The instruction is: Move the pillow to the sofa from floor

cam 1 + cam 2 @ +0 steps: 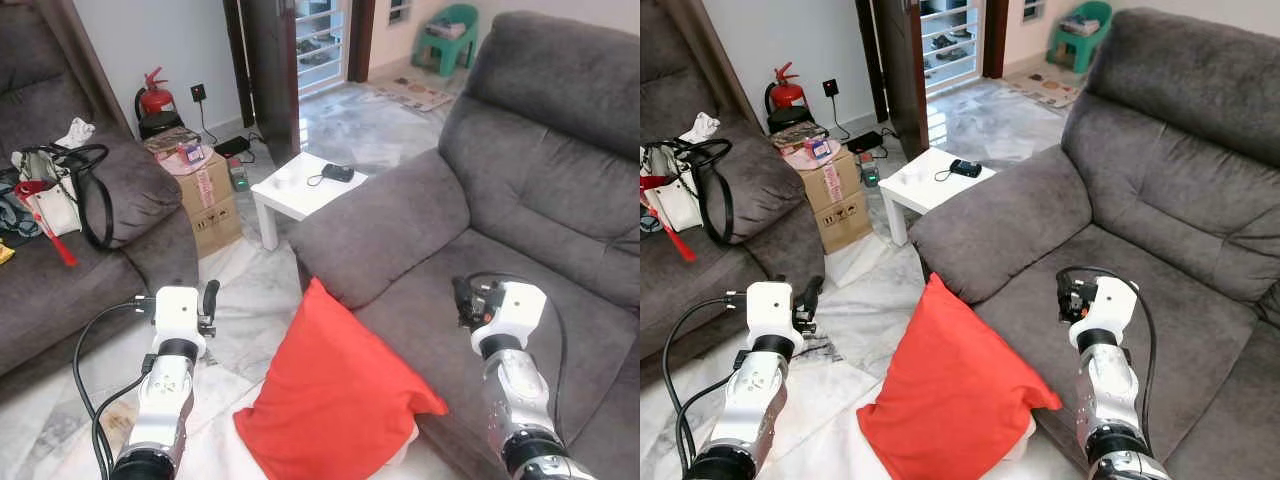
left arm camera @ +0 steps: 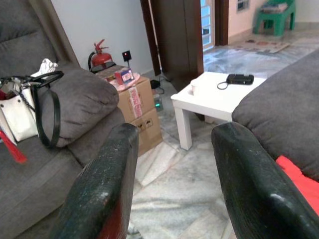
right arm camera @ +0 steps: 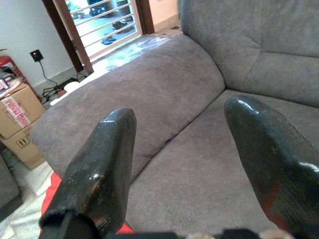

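The square red fabric pillow (image 1: pixel 335 395) stands tilted on the glossy marble floor (image 1: pixel 250 300), its upper corner leaning against the grey, plush-textured sofa (image 1: pixel 520 190). The left end effector (image 2: pixel 172 184) hovers with fingers spread wide over the floor; the right end effector (image 3: pixel 187 174), equally wide, hangs above the sofa's seat cushion.

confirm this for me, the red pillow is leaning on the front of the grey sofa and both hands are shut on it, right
Not quite. The red pillow does lean against the front of the grey sofa, but neither hand holds it. The left hand and the right hand are both open and apart from the pillow, as both wrist views show: each pair of fingers stands spread with nothing between them.
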`<state>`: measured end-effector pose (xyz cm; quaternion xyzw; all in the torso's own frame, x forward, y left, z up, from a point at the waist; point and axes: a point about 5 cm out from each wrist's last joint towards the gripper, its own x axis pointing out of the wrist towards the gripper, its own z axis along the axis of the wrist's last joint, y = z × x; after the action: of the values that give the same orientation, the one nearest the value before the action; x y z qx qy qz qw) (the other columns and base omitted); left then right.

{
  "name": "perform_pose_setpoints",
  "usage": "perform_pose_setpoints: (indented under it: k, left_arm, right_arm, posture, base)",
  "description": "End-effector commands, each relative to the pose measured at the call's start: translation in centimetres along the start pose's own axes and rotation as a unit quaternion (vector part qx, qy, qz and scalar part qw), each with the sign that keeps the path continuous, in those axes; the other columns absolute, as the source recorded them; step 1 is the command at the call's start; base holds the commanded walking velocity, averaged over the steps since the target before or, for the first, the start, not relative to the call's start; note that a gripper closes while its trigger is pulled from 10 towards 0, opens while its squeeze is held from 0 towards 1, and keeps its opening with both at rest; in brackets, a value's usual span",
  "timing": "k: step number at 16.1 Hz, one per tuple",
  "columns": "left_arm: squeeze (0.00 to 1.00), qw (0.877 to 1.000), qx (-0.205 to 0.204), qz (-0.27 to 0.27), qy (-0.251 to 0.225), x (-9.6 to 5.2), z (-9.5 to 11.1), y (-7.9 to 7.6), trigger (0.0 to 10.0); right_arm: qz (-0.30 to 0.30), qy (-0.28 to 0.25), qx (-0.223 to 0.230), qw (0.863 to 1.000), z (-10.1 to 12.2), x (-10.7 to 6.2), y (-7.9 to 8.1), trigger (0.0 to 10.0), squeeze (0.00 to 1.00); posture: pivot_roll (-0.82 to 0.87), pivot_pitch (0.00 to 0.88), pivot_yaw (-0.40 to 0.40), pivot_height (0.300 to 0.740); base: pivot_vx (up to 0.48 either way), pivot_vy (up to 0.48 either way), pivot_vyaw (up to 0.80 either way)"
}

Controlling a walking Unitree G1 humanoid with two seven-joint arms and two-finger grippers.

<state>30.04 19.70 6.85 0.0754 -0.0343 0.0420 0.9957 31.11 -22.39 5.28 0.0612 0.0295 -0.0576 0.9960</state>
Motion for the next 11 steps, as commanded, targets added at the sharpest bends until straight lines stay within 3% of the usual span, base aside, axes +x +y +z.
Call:
perform_pose_setpoints:
  k: [1, 5, 8, 11]
  left_arm:
    - [0.00, 1.000, 0.003, -0.007, 0.009, 0.0, -0.2, 0.0, 10.0]
    - [0.00, 1.000, -0.001, 0.002, -0.006, 0.1, 0.4, 0.4, 10.0]
    - [0.00, 1.000, -0.003, 0.004, -0.008, 0.1, 0.6, 0.6, 10.0]
    - [0.00, 1.000, -0.007, 0.023, -0.005, -1.0, 0.3, 1.0, 10.0]
  right_arm:
    - [0.001, 0.000, 0.009, 1.000, 0.0, 0.2, 0.4, 10.0, 0.00]
    - [0.005, -0.010, 0.011, 1.000, 0.1, 0.0, 0.4, 10.0, 0.00]
    - [0.021, -0.010, 0.005, 1.000, 0.6, 0.7, 1.5, 10.0, 0.00]
    - [0.050, -0.008, 0.001, 0.999, 0.4, 0.8, 2.7, 10.0, 0.00]
  posture:
    - [-0.08, 0.008, 0.048, 0.740]
    - [-0.04, 0.000, 0.035, 0.740]
    - [-0.02, 0.016, 0.032, 0.740]
    - [0.02, 0.048, -0.005, 0.740]
  base:
    - [0.000, 0.000, 0.00]
    - [0.000, 0.000, 0.00]
    - [0.000, 0.000, 0.00]
    - [0.000, 0.000, 0.80]
